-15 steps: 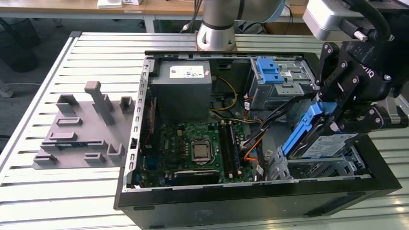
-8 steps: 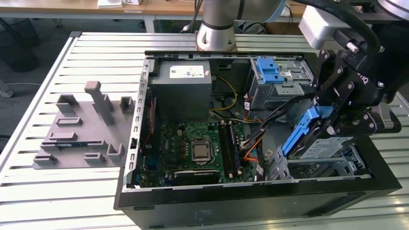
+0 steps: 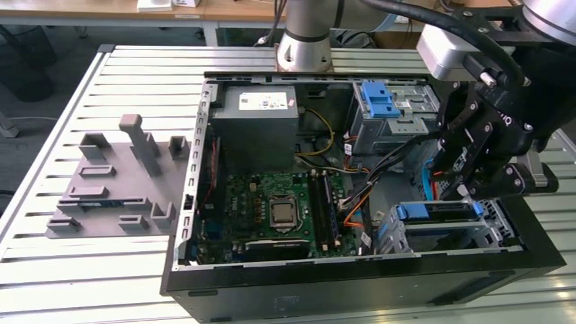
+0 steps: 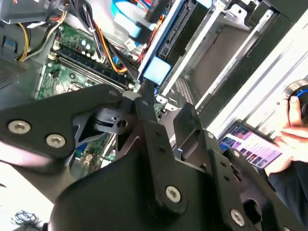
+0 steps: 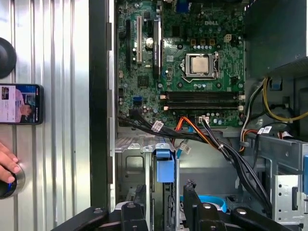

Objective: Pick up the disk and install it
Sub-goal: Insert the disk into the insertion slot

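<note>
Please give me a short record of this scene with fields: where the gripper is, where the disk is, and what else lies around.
gripper: over the drive bay, at the exterior view's right end of the case
disk: its blue caddy edge stands upright in that bay, directly under the gripper; contact cannot be told
case: open, lying on the slatted table
on table: grey fixture, phone, a person's hand

The white sticker (image 3: 266, 102) on the grey power supply box (image 3: 255, 128) carries print too small to make out. In the first wrist view, a small white maker's mark sits on the green motherboard (image 5: 192, 43). The cable tags (image 5: 157, 126) and the lit phone screen (image 5: 20, 103) on the tabletop (image 5: 53, 57) stay illegible.
</note>
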`<state>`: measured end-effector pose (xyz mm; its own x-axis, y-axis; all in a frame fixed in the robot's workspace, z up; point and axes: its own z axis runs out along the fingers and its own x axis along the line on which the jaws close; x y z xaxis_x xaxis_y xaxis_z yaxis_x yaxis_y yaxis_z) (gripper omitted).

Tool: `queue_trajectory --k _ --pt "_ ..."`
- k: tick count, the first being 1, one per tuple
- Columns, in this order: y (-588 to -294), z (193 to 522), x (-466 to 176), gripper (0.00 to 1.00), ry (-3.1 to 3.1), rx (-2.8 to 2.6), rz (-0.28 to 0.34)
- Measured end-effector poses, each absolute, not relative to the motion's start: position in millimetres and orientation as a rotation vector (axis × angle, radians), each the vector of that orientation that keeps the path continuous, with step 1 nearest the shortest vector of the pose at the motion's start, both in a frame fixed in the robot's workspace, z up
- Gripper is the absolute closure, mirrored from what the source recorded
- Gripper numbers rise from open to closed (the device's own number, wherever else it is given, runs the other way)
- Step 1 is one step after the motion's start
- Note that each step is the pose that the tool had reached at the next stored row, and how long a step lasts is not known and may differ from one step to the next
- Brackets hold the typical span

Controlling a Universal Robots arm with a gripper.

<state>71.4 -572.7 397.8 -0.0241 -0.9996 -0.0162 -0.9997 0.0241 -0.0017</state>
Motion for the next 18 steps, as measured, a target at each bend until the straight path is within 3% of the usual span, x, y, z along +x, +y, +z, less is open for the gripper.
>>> queue_trajectory --k 15,18 --pt "-572.8 396.4 71.4 0.58 2.239 -2.186 0.016" --pt "-572.8 396.3 71.4 0.76 2.239 -2.186 0.016"
